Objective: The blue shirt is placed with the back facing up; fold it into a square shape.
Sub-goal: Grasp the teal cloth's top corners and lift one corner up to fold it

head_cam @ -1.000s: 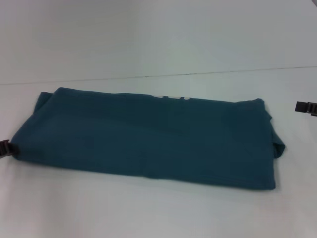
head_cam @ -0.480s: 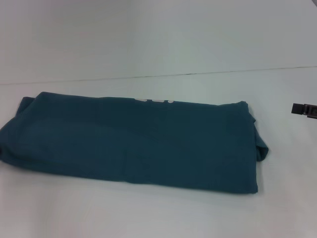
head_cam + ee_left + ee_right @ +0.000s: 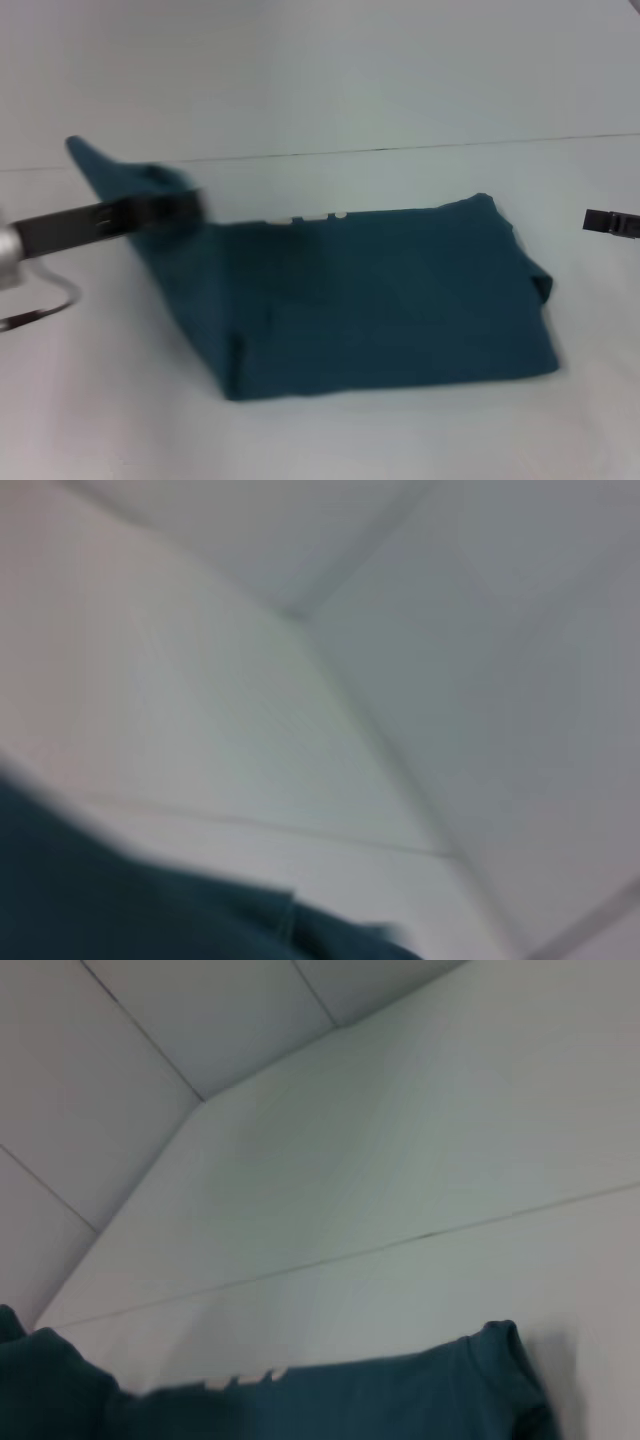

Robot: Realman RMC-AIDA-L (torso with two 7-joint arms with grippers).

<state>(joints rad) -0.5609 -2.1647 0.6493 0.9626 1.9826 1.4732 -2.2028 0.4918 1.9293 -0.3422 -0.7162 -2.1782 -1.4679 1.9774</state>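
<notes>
— Upper left of the frame: left gripper (image 3: 175, 207) clenched on the blue shirt (image 3: 400, 295), lifting one end. Why?
— Probably to fold across, toward a square. Soft matte cotton, long band, centre of the white table (image 3: 400, 430).
— Right edge?
— Right gripper (image 3: 610, 222) parked; fingers impossible to judge.

Soft, even, diffuse light fills all three views, bright on the pale tabletop (image 3: 330, 440) with no glare. The shirt (image 3: 400, 300) throws only a faint, thin shadow along its near edge. In the head view its raised corner and the left pincer (image 3: 185, 205) are smeared by motion blur. The left wrist view is blurred throughout; the right wrist view is slightly soft.
</notes>
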